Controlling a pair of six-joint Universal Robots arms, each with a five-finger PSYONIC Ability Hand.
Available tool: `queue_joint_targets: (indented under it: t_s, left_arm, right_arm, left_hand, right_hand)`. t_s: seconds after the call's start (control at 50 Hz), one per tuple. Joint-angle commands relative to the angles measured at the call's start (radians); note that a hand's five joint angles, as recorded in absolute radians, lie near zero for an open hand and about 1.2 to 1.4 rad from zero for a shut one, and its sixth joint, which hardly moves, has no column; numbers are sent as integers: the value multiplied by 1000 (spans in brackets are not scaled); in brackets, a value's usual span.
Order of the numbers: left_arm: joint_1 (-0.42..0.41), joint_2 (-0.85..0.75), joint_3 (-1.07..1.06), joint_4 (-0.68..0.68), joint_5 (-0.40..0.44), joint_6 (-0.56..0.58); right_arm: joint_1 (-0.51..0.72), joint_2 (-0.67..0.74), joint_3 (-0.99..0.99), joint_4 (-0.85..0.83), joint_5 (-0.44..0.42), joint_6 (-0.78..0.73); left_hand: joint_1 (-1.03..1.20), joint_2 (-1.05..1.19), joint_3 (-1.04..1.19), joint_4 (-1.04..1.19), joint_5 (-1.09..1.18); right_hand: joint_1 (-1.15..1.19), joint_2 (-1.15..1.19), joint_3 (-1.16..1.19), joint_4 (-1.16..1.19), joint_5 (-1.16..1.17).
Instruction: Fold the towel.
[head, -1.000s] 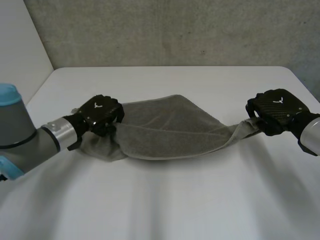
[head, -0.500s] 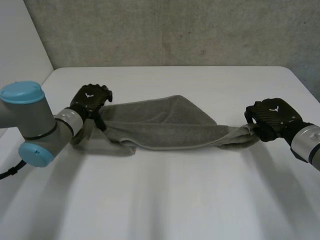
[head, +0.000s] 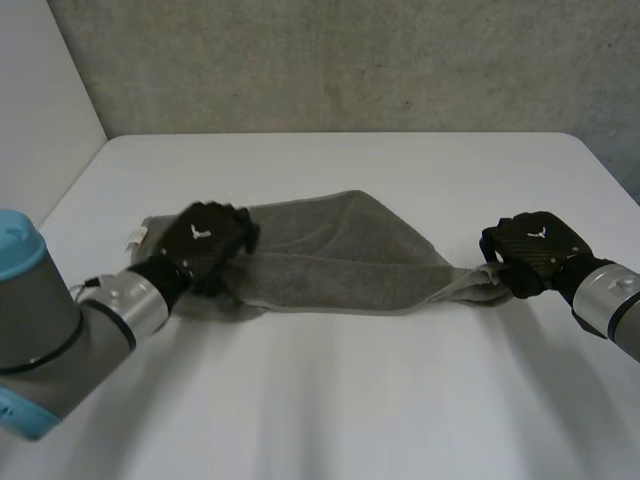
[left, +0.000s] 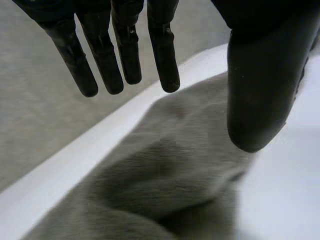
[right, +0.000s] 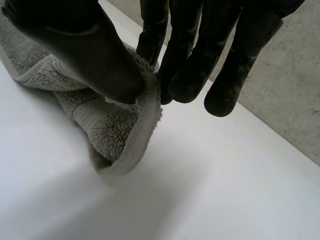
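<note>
**Left hand lets go, right hand keeps its pinch**

Since half a second ago, the left hand (head: 205, 238) has released the towel's left end and come toward the near edge of the table (head: 330, 400). The right hand (head: 532, 245) has drifted a little inward along the towel (head: 340, 255).

In the head view we see the grey towel lying in a long band across the far half of the table, running from near the left edge toward the right edge. Its left corner lies flat, with a small white tag (head: 134, 237) showing. The left hand sits over the towel's left part, just inward of that corner. The right hand is at the towel's bunched right end.

In the left wrist view we see the left hand (left: 260, 90) with its fingers (left: 162, 60) straight and spread, the thumb well apart from them, holding nothing. The towel (left: 165, 175) lies rumpled under the palm, with bare table (left: 280, 200) beside it.

In the right wrist view we see the right hand (right: 100, 55) pinching the towel (right: 110, 125) between its thumb and its fingers (right: 187, 60). The pinched end folds down from the thumb onto the table (right: 200, 190).
</note>
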Motion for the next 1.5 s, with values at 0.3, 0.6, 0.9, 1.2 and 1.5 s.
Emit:
queue_joint_targets:
  t_s: [0.3,0.6,0.9,1.2,1.5]
  left_arm:
    - [-17,-240,93,-56,36,80]
    - [-17,-359,235,-68,-61,83]
    - [-17,-367,274,-83,-76,80]
    - [-16,-278,272,-71,-65,62]
    - [58,59,189,-83,70,-165]
  right_arm:
    - [-6,3,9,-1,-4,-2]
    - [-9,3,14,-1,-4,-2]
    - [-11,3,20,-1,-4,-4]
    - [-12,0,20,1,-6,-4]
    - [-38,-199,-147,210,-15,34]
  left_hand:
    - [60,68,68,68,61]
    - [68,77,77,77,69]
    - [746,754,755,755,747]
    - [881,889,890,890,882]
    - [881,889,890,890,882]
  right_hand:
    - [91,102,50,59,71]
    - [91,102,50,59,71]
    - [91,102,50,59,71]
    - [91,102,50,59,71]
    - [91,102,50,59,71]
